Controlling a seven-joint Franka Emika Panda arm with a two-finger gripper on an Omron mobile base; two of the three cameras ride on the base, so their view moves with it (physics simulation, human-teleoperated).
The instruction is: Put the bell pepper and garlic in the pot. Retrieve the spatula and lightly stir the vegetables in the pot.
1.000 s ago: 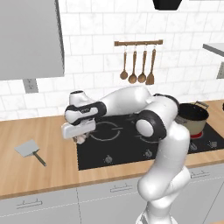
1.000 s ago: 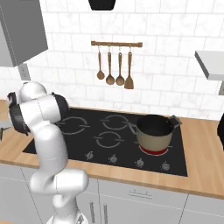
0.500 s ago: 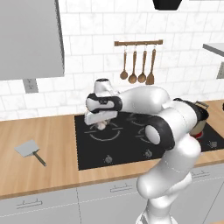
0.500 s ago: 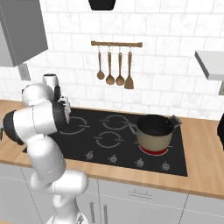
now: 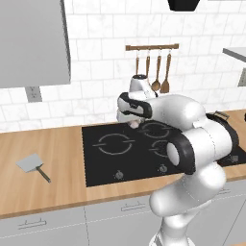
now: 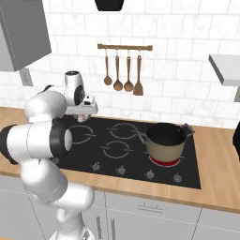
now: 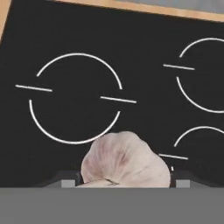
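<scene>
Black hob [image 5: 120,153] in wooden counter [image 5: 43,180]

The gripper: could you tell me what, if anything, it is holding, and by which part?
The gripper holds the garlic across the sides of the bulb, above the cooktop.

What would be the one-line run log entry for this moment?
phase: carrying garlic | pincer: shut on garlic, above hob | pot: on front-right burner | spatula: on counter, untouched
</scene>
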